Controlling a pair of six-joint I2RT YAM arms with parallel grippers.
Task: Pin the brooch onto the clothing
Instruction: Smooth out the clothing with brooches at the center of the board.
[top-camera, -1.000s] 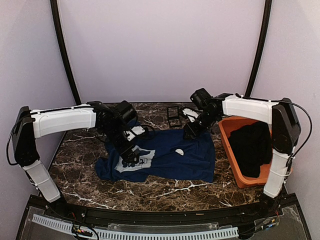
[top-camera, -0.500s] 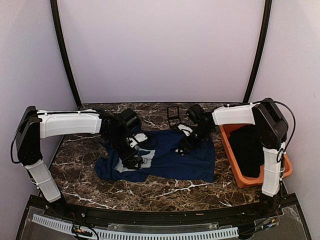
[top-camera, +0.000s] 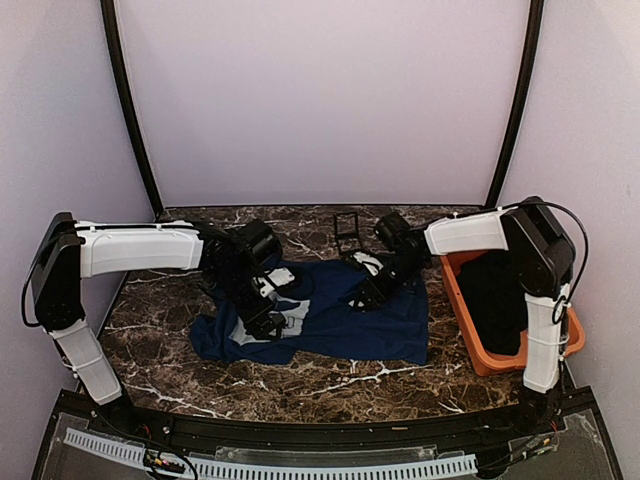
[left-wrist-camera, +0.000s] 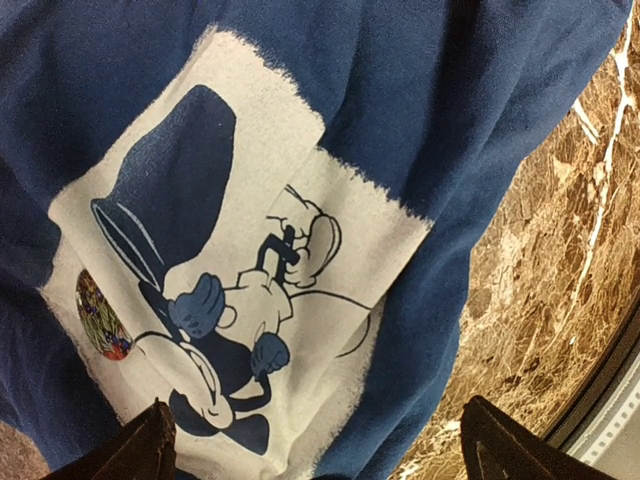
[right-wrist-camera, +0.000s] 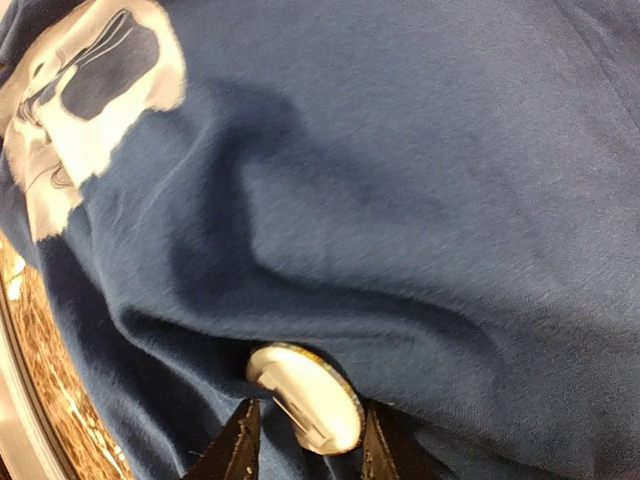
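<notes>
Since the earlier frame, the right gripper (right-wrist-camera: 312, 440) has come from the far hem of the navy T-shirt (top-camera: 350, 325) down to its middle, covering the brooch in the top view. Its jaws have narrowed. In the right wrist view, the brooch (right-wrist-camera: 305, 398) lies white back up on a fold of the blue cloth. One dark fingertip (right-wrist-camera: 240, 445) meets its rim on one side and the other is still apart from it on the opposite side, so the badge is not yet pinched between them while resting on the shirt. The left gripper (left-wrist-camera: 325, 455) hangs with its jaws spread wide over the light graphic print (left-wrist-camera: 300, 260) at the shirt's left end, the fingertips apart from the cloth. The shirt lies spread on the marble table (top-camera: 160, 330). An orange bin (top-camera: 470, 350) holding a black garment (top-camera: 500, 290) stands to the right, and a small black case (top-camera: 347, 230) stands beyond the shirt.
</notes>
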